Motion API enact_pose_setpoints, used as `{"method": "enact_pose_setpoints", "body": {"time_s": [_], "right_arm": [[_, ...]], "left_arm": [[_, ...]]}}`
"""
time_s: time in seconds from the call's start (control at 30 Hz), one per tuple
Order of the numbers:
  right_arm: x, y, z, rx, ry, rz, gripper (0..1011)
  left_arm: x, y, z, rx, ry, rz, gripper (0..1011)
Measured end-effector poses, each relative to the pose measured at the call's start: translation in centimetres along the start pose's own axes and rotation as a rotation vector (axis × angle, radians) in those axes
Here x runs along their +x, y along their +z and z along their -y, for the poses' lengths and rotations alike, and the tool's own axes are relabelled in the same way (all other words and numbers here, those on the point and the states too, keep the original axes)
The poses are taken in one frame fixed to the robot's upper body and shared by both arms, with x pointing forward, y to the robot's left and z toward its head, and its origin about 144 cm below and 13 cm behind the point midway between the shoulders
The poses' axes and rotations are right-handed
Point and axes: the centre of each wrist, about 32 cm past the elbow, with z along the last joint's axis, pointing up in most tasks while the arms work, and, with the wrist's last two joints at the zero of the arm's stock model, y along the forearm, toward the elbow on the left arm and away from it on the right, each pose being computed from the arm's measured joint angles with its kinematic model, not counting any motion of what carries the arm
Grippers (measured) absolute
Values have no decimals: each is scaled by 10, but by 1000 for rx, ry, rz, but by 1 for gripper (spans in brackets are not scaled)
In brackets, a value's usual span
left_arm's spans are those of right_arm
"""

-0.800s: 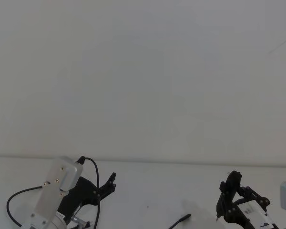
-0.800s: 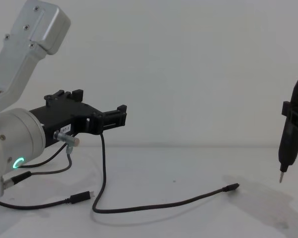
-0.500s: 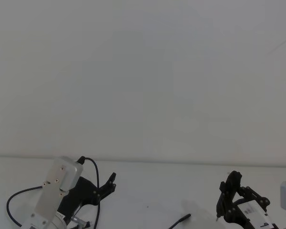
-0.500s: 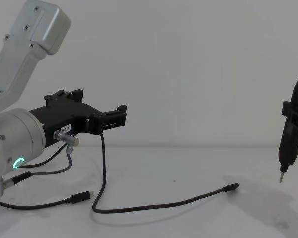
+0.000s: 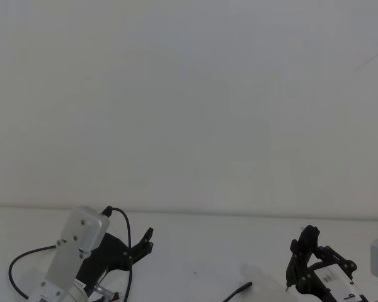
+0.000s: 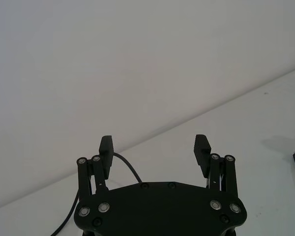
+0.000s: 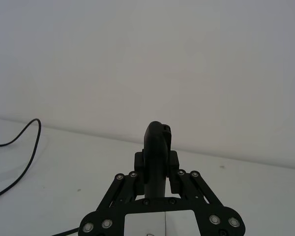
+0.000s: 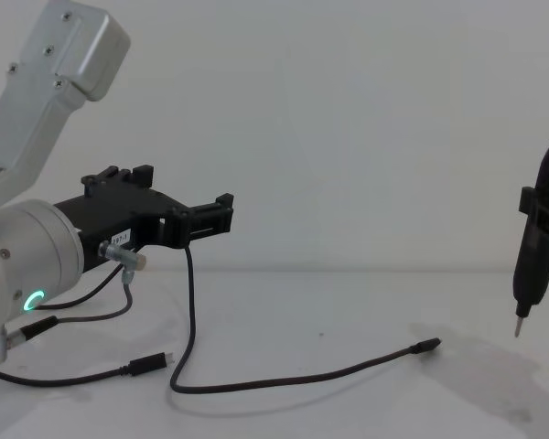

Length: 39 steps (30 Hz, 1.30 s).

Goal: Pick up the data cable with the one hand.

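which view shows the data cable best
Chest view: the data cable drops from the left gripper onto the table, both plugs in sight. Head view catches one plug end; both wrist views show short stretches.

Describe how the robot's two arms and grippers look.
The left gripper is black and angular, with silver screws and a small white label. It sits on a thick silver cylinder with a green ring light, beside a silver elbow connector on a short black wire. The right gripper is also black, with a white panel.
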Motion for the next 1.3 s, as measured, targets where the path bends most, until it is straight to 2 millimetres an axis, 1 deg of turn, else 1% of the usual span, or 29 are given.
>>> {"method": "enact_pose_setpoints", "body": {"time_s": [0.37, 0.73, 1.13, 1.3], "right_arm": [[0, 0, 0, 0, 0, 0, 268], [0, 0, 0, 0, 0, 0, 268], [0, 0, 0, 0, 0, 0, 268], [0, 0, 0, 0, 0, 0, 268]], "left_arm": [[0, 1, 0, -1, -5, 1, 1001], [-1, 11, 3, 8, -102, 34, 1001], [1, 34, 6, 44, -286, 118, 1001], [0, 48, 8, 68, -376, 170, 1001]]}}
